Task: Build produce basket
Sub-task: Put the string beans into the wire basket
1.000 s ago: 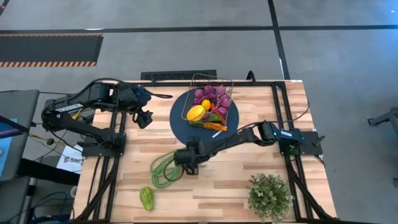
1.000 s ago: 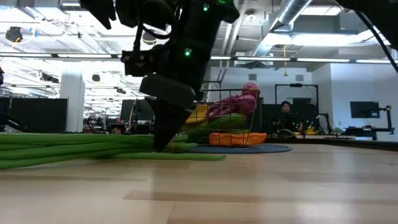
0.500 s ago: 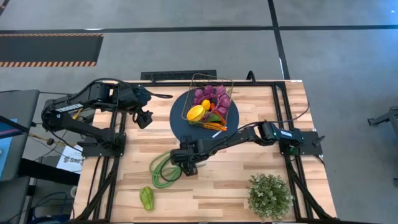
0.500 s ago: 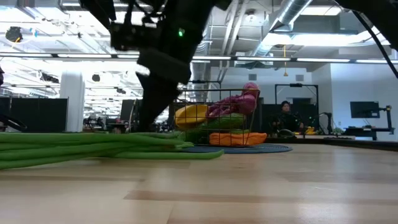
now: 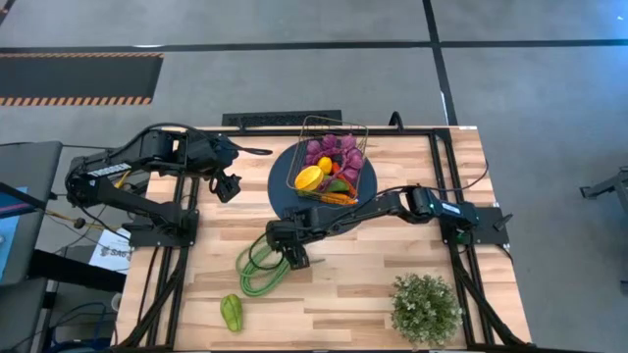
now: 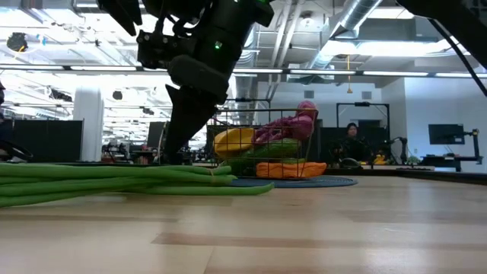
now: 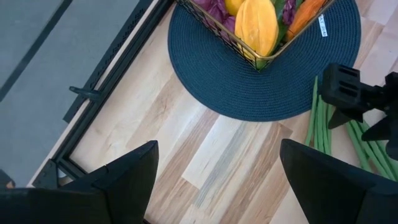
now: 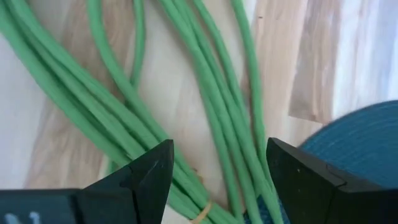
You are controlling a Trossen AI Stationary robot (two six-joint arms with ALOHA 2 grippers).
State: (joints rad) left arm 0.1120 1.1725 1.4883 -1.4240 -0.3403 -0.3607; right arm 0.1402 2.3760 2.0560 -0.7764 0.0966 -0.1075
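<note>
Left gripper [image 5: 229,186]: hanging with fingers spread and nothing between them, near the table's [image 5: 392,265] back left, well apart from the produce.
Pepper [image 5: 232,312]: lying alone near the table's front left edge.
Beans [image 5: 257,270]: sprawling in a green loop on the wood.
Right gripper [image 5: 285,250]: hovering over the beans, fingers parted, gripping nothing.
Basket [image 5: 355,130]: sitting on the round blue mat [image 5: 283,191], holding a lemon [image 5: 309,178], purple produce [image 5: 334,150] and carrots [image 5: 339,199].
Plant [image 5: 426,308]: standing at the front right.
</note>
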